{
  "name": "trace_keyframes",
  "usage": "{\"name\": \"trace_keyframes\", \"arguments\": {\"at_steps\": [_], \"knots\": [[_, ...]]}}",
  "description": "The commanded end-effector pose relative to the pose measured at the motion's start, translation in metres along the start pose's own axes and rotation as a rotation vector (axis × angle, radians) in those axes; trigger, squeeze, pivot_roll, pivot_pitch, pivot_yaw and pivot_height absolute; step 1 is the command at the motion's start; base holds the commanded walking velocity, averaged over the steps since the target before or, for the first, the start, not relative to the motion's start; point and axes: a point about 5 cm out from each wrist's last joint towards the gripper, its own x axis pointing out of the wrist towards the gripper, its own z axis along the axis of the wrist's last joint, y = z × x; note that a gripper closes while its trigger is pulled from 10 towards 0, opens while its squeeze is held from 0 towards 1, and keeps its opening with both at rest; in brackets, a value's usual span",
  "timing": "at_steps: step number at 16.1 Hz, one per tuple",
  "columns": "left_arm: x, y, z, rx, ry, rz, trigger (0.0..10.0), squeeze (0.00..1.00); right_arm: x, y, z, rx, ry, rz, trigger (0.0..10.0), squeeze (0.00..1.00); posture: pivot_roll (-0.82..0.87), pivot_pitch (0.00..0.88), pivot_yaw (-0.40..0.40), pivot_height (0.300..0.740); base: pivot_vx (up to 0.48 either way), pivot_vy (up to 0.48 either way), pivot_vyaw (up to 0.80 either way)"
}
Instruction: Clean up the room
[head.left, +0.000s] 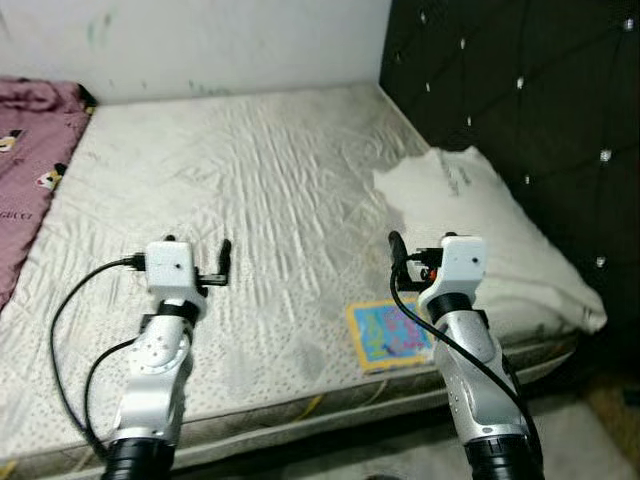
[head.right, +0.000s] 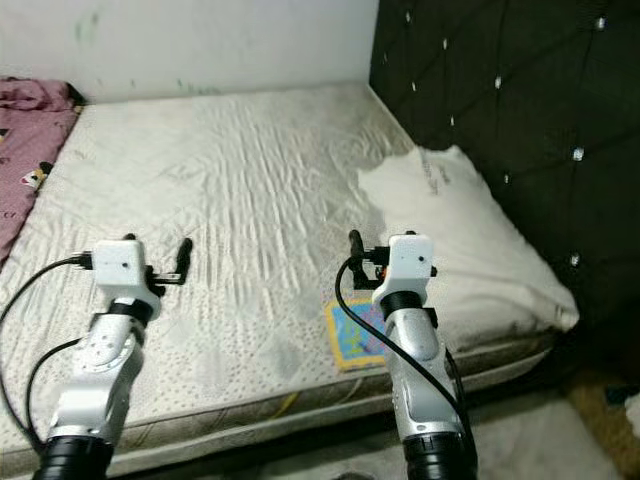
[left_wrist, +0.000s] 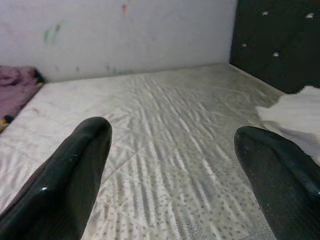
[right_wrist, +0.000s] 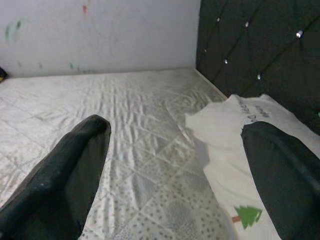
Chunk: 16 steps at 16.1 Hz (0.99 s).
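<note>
Both claws hover apart and empty over a bare quilted mattress.

The left claw (left_wrist: 170, 165) and right claw (right_wrist: 175, 165) each hold glossy black fingers wide. The mattress (head.left: 250, 190) is pale, wrinkled, stitched. A soft white pillow (head.left: 480, 220) lies just right of the right claw against the tufted black headboard (head.left: 520, 90); a crumpled mauve blanket (head.left: 30, 150) lies well left of the left claw.

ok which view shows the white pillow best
The left eye view: the whole white pillow lies flat on the mattress against the dark headboard. The right eye view shows it much the same. The right wrist view catches its near part with a green tree print; the left wrist view, only a corner.
</note>
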Motion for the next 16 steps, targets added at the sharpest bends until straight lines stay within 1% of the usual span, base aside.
{"name": "trace_keyframes", "arguments": {"at_steps": [1, 9, 16], "knots": [[-0.0009, 0.0063, -0.0008, 0.014, 0.006, 0.019, 10.0, 0.0, 0.0, -0.0018, -0.0005, 0.013, 0.006, -0.005, 10.0, 0.0, 0.02, 0.0, 0.023, 0.74, 0.0, 0.48, 0.0], [0.0006, 0.0042, 0.0002, 0.017, -0.004, 0.015, 10.0, 0.0, 0.0011, -0.0004, -0.0012, 0.004, 0.008, 0.002, 10.0, 0.0, 0.02, 0.0, 0.024, 0.74, 0.0, 0.48, 0.0], [0.0022, 0.0042, 0.0021, 0.025, -0.01, 0.024, 10.0, 0.0, 0.0034, 0.0029, 0.0003, 0.001, 0.001, 0.014, 10.0, 0.0, 0.02, 0.0, 0.023, 0.74, 0.0, 0.0, 0.0]]}}
